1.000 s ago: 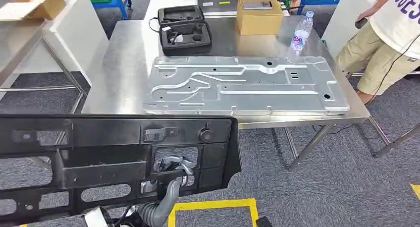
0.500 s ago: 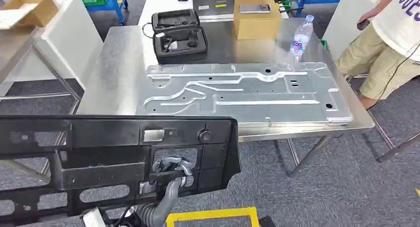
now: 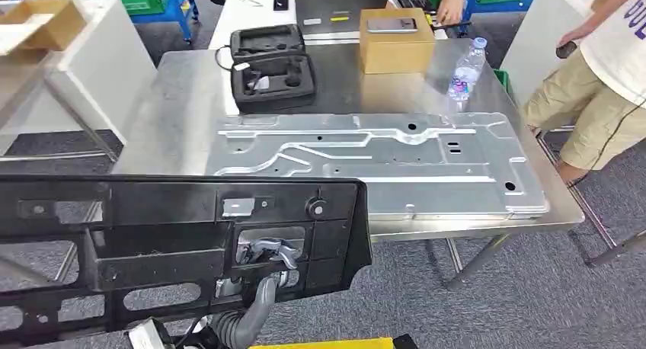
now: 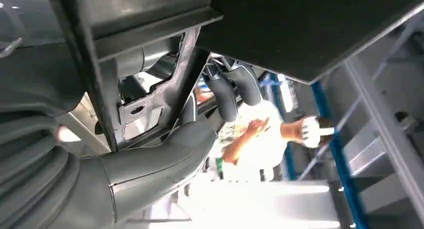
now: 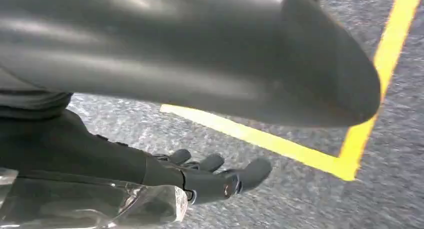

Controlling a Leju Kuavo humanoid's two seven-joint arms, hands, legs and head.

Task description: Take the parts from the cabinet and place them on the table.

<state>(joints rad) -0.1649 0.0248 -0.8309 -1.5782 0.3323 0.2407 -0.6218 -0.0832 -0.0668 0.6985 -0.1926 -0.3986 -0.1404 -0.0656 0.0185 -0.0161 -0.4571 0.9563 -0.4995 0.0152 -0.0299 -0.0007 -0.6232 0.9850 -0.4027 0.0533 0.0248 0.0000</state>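
Note:
A large black plastic frame part (image 3: 167, 250) with several cut-outs stands upright close in front of me. My left hand (image 3: 267, 259) shows through one cut-out and grips a rib of it. In the left wrist view the dark fingers (image 4: 230, 89) hook over an edge of the black part (image 4: 310, 29). My right hand (image 5: 215, 176) hangs low over the carpet, holding nothing, its fingers stretched out and apart. Ahead stands the steel table (image 3: 183, 97), with a wide stamped metal panel (image 3: 373, 162) lying flat along its near half.
On the table's far half are an open black case (image 3: 273, 67), a cardboard box (image 3: 396, 36) and a water bottle (image 3: 467, 68). A person (image 3: 602, 75) stands at the table's right side. A white cabinet (image 3: 84, 67) stands left. Yellow floor tape (image 5: 280, 144) runs below.
The whole view has shifted: the table and metal panel sit lower and larger, so the camera has moved nearer. The black part and my left hand keep their place in the picture.

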